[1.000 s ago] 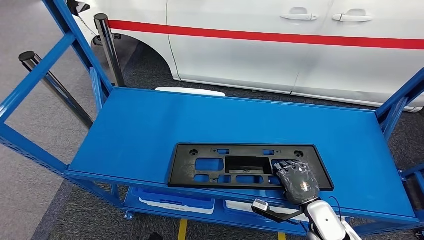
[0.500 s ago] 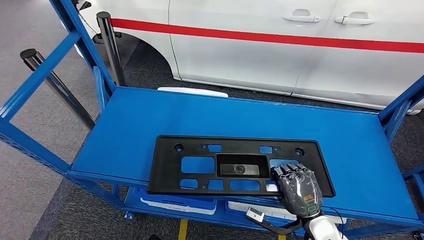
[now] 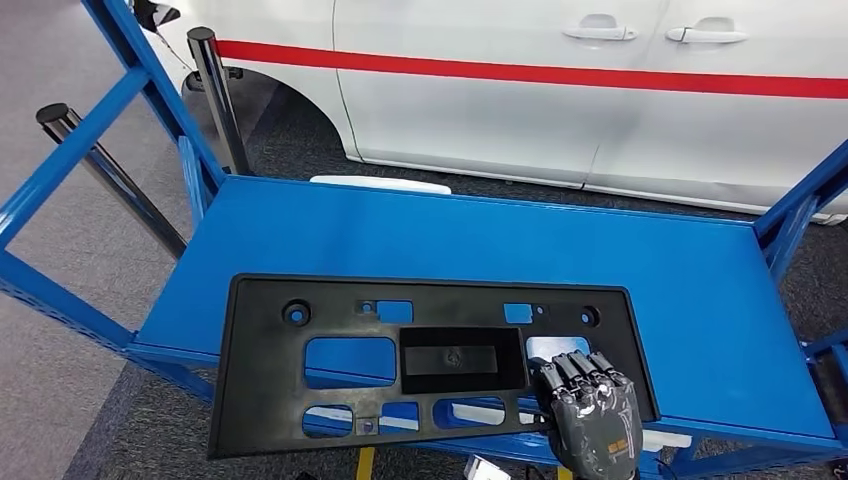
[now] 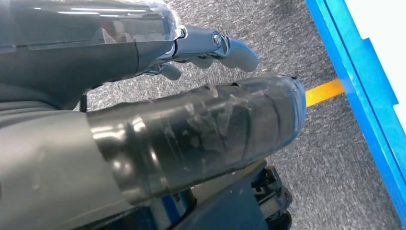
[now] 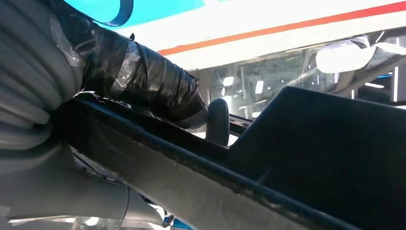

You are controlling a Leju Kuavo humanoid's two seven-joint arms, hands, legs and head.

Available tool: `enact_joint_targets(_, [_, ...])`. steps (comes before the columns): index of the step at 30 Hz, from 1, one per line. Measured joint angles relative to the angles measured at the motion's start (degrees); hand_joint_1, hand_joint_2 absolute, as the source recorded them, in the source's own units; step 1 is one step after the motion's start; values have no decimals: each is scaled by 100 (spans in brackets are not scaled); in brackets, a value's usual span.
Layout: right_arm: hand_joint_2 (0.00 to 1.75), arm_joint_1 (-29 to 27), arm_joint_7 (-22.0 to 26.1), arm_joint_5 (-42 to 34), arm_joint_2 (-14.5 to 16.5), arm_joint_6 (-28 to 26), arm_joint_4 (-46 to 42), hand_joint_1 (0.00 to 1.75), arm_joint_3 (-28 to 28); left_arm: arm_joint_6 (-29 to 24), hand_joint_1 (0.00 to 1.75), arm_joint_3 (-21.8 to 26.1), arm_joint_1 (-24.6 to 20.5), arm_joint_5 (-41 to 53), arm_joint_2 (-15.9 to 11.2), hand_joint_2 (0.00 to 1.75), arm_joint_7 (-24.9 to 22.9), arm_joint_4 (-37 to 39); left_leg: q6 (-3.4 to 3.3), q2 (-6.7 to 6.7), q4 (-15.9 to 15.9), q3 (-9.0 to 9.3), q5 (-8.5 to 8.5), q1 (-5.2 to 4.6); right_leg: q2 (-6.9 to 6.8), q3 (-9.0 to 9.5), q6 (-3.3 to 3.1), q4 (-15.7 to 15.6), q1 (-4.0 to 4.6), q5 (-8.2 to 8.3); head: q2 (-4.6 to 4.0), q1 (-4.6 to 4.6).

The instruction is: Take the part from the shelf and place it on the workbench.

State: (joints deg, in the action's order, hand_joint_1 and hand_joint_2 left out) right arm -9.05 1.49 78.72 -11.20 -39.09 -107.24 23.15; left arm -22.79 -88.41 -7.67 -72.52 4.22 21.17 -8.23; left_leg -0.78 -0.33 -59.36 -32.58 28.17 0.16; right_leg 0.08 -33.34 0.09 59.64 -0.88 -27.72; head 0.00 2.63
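Behind the blue shelf stands one white car with a red stripe. One black part, a flat plate with cut-out openings, is held up tilted above the shelf's front edge and juts past it. The right robot hand grips its near right edge. The left robot hand hangs over grey carpet, fingers loosely apart, holding nothing.
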Motion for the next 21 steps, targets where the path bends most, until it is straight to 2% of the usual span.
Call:
enact_joint_targets(2, [175, -43, 22, 5, 71, -3, -58, 172, 10, -32, 0, 2, 0, -2, 0, 0, -11, 1, 66, 3, -368, -151, 250, 16, -10, 24, -72, -33, -16, 19, 0, -1])
enact_joint_targets(4, [175, -69, 31, 7, 127, -8, -84, 173, 12, -47, 0, 2, 6, -9, 0, 0, -24, 1, 107, 3, -1083, -471, 605, 30, -19, 19, -106, -32, -6, 19, 0, -1])
enact_joint_targets(5, [175, -83, 35, 7, 149, -10, -86, 172, 14, -60, 0, 2, 13, -13, 0, 0, -39, 1, 118, 3, -1388, -612, 706, 35, -20, 19, -112, -29, 1, 17, 0, -1])
enact_joint_targets(6, [175, -97, 41, 5, 167, -12, -86, 172, 16, -85, 0, 2, 19, -16, 0, 0, -60, 1, 120, 3, -1509, -670, 694, 38, -19, 20, -114, -27, 6, 15, 0, -1])
enact_joint_targets(7, [175, -108, 48, 2, 181, -13, -85, 172, 18, -112, 0, 2, 24, -17, 0, 0, -80, 1, 115, 3, -1451, -643, 595, 40, -15, 25, -115, -25, 9, 14, 0, -1])
enact_joint_targets(9, [175, -118, 62, -7, 214, -14, -84, 172, 30, -151, 0, 2, 23, -19, 0, 0, -115, 1, 72, 4, -736, -307, 198, 37, -5, 42, -110, -24, 13, 9, 0, -1])
enact_joint_targets(11, [175, -118, 72, -22, 253, -15, -84, 171, 56, -160, 0, 4, 10, -25, 0, 0, -138, 1, 15, 1, -80, 2, -25, 10, 1, 38, -75, -16, 30, 8, 0, 0])
enact_joint_targets(13, [175, -117, 76, -42, 277, -15, -79, 172, 94, -162, 0, 6, 8, -34, 0, 0, -155, 1, -24, -5, 65, 62, -30, -21, 2, 25, -20, -22, 34, 21, 0, 1])
enact_joint_targets(15, [175, -115, 78, -59, 289, -16, -71, 172, 131, -163, 0, 8, 20, -45, 1, 0, -166, 1, -83, -5, 121, 73, -74, -3, 3, 29, 42, -26, 33, 17, 0, 1])
enact_joint_targets(16, [175, -113, 78, -69, 293, -19, -66, 172, 143, -165, 0, 10, 21, -51, 1, 0, -170, 1, -125, 1, 161, 87, -102, 13, 2, 1, 70, 42, 33, -44, 0, 3])
enact_joint_targets(18, [175, -106, 75, -91, 296, -23, -54, 172, 159, -172, 0, 14, 13, -56, 4, 0, -178, 1, -186, 14, 218, 101, -143, 36, 0, -207, 113, 508, 20, -345, 0, 6])
enact_joint_targets(20, [175, -104, 65, -119, 296, -26, -27, 173, 168, -186, 0, 17, 17, -64, 9, 0, -198, 1, -203, 19, 219, 89, -148, 36, -2, -545, 150, 1241, 7, -681, 0, 7])
enact_joint_targets(21, [175, -106, 61, -132, 296, -26, -11, 172, 172, -196, 0, 19, 23, -72, 10, 0, -210, 1, -202, 21, 216, 87, -147, 36, -3, -650, 165, 1470, -1, -733, 0, 8])
